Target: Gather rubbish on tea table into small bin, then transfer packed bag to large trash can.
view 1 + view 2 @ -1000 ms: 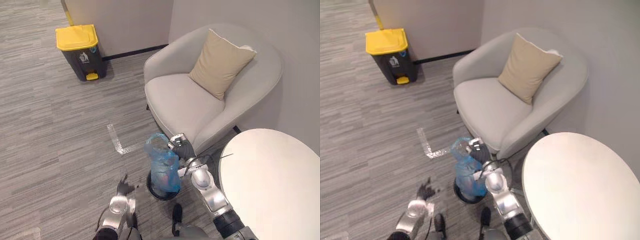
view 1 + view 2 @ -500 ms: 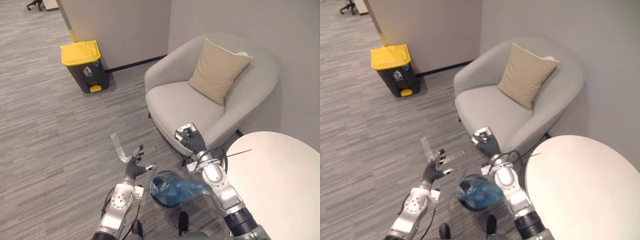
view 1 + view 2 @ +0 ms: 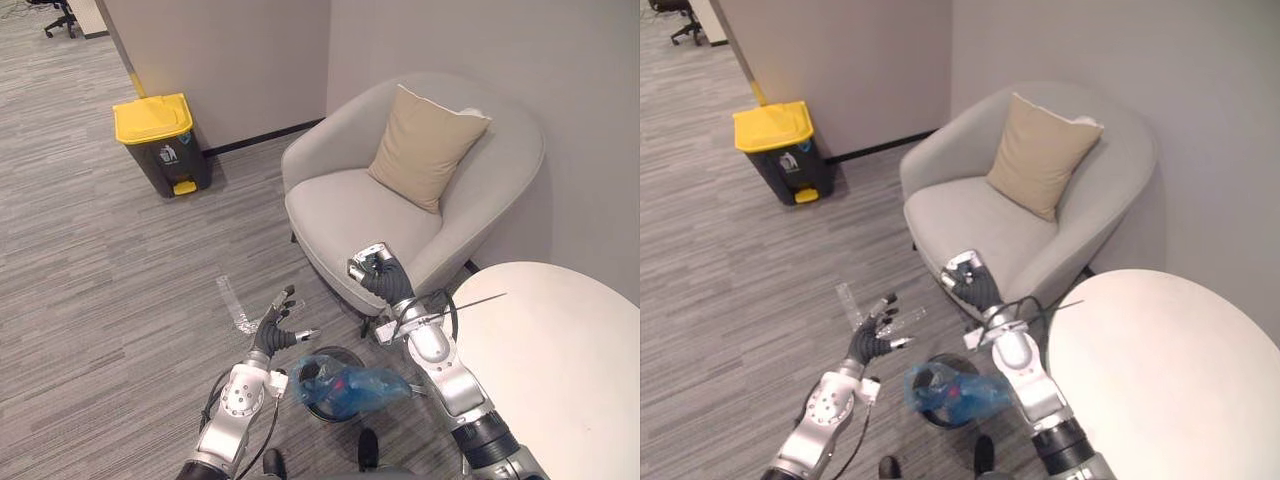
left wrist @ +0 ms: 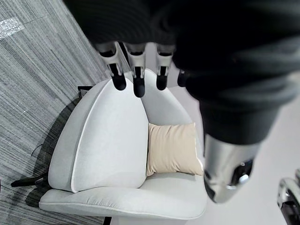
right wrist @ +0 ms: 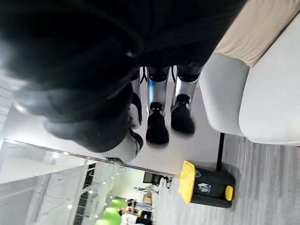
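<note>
Bag [image 3: 350, 385] of blue plastic is held by neither hand; it is seen slumped on its side across the mouth of the small bin [image 3: 330, 352], low in the centre of the frame. The right hand [image 3: 378, 275] is raised above it and slightly to the right, well clear, with its fingers clenched on nothing. The left hand [image 3: 272, 333] is lifted just left of the bag, apart from it, with fingers straight and spread. Behind the right hand a grey armchair [image 3: 350, 210] is found in the upper centre, with a beige cushion [image 3: 425, 145] leaned against its back. A round white table [image 3: 560, 350] is cut off at the lower right. A strip of tape [image 3: 235, 300] is stuck to the floor [image 3: 100, 300] left of the left hand. The large trash can [image 3: 160, 140], dark with a yellow lid, is stood at the upper left, well apart from the bag.
</note>
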